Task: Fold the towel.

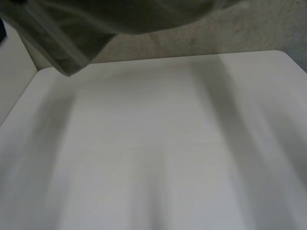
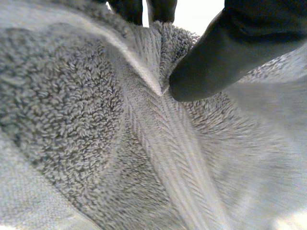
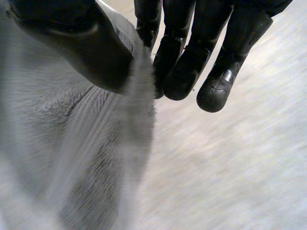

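The left hand (image 2: 230, 52) has the grey terry towel (image 2: 72, 120) in a pinch. In its wrist view the thumb presses down on a fold where the flat woven band runs through the looped pile. The fingers (image 2: 127, 9) sit close behind the same fold, so cloth is clamped between them. The towel bunches under and around this hand in deep creases, and the band runs away from the thumb tip across the cloth.

In the head view the towel is held up off the white tabletop (image 1: 155, 146), close to the camera. It hangs above the far edge, and its lowest fold, with a pale hem stripe, dips over the far left corner. Speckled floor (image 1: 216, 37) lies beyond the far edge.

The right hand (image 3: 72, 43) also grips the towel. In its wrist view the thumb lies on one face of the cloth and the fingers (image 3: 182, 72) curl narrowly against the other. Between them they pinch an edge, and the towel hangs below this hand in a long drape beside the fingertips.
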